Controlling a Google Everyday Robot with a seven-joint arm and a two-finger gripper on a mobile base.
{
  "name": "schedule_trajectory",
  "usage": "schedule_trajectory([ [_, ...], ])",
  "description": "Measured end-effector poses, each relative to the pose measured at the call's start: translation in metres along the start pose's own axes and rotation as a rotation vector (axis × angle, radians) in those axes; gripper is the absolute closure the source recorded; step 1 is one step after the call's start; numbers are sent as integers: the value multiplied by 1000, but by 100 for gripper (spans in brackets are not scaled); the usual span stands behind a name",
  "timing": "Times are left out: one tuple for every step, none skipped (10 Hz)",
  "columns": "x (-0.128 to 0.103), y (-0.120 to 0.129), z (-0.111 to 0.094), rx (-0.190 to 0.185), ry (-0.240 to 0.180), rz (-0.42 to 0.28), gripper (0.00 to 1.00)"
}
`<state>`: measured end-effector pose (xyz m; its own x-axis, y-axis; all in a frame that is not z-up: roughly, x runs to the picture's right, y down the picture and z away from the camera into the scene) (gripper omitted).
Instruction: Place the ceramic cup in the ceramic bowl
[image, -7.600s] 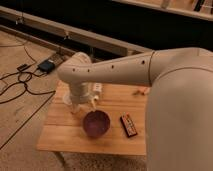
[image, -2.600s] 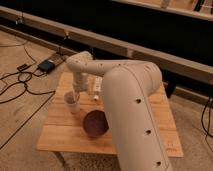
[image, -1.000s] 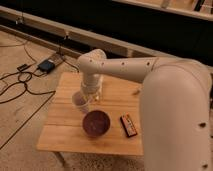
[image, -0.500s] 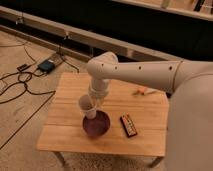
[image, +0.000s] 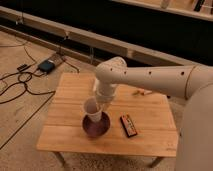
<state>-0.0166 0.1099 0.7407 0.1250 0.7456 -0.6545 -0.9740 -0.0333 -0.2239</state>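
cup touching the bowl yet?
Cannot tell. In the camera view the cup, tilted and right by the gripper, overlaps the bowl from above; neither a gap nor a contact line shows between them.

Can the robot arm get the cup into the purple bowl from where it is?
Probably yes. The pincer holds the ceramic cup right over the ceramic bowl, nothing lies between them, and the dark bar sits off to the side.

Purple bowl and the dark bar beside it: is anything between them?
No, only bare wooden table shows between the ceramic bowl and the dark bar in the camera view. The gripper is at the ceramic cup, over the bowl.
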Motion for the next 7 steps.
schedule_trajectory([
  [-1,-2,7,-10,15,5,100],
  [-1,-4,10,-14,26,8,100],
  [0,-8,15,-16,42,13,100],
  [0,-11,20,-23,55,19,100],
  [1,-13,23,-27,66,22,100],
  [3,-17,26,-30,78,27,100],
  [6,-21,32,-30,93,29,96],
])
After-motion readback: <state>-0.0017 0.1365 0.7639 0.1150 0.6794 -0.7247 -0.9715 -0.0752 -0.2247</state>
